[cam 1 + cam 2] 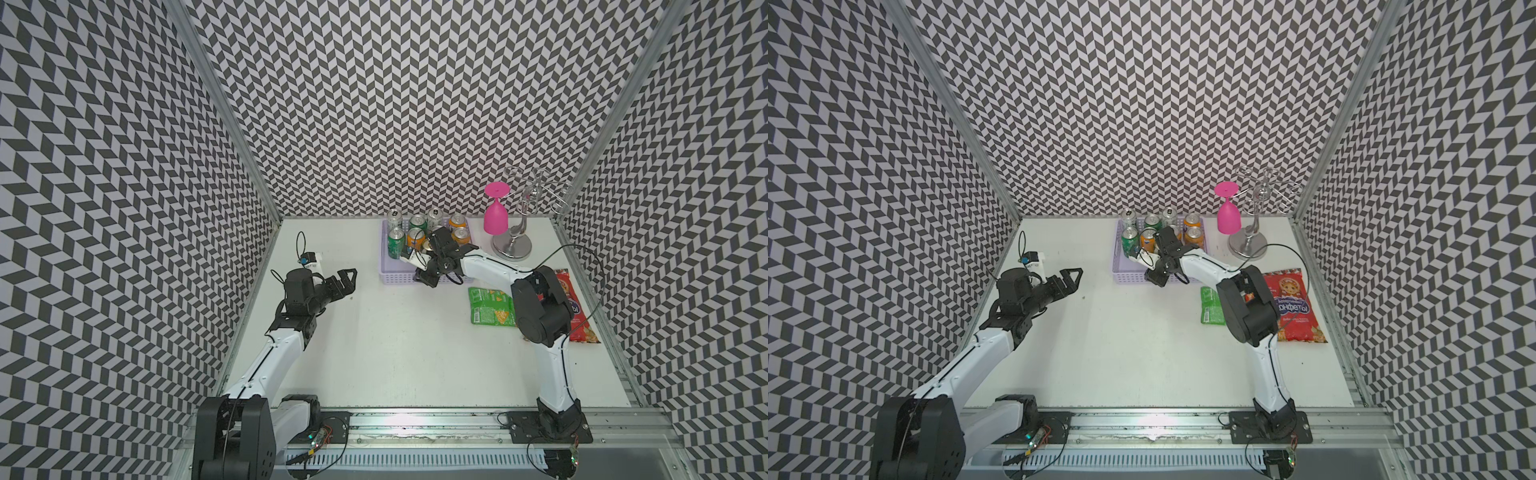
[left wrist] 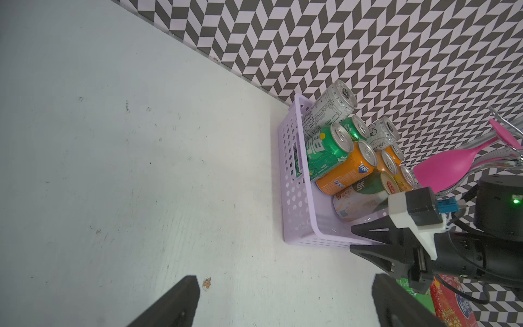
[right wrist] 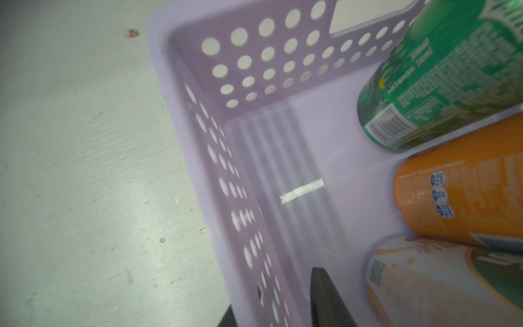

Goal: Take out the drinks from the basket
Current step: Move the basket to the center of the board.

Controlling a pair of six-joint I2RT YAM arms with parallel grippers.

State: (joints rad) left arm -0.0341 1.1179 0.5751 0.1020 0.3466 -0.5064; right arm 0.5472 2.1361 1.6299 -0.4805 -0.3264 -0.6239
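Basket [image 1: 399,276] against the table's [image 1: 395,353] 12 o'clock edge; open tabletop from its 6 through 9. Drinks [image 1: 415,239] upright, long axes vertical, tops up. Left gripper [image 1: 347,284] fingers wide apart; right gripper [image 2: 353,240] closing on basket's near wall.

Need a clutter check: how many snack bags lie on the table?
2: green bag near the basket, red bag to its right; the right arm partly covers both.

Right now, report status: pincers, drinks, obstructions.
Left pincer open, clear of basket. Right pincer closing astride basket's near wall, grip unconfirmed. No drinks out yet. Orange can close alongside pale can.
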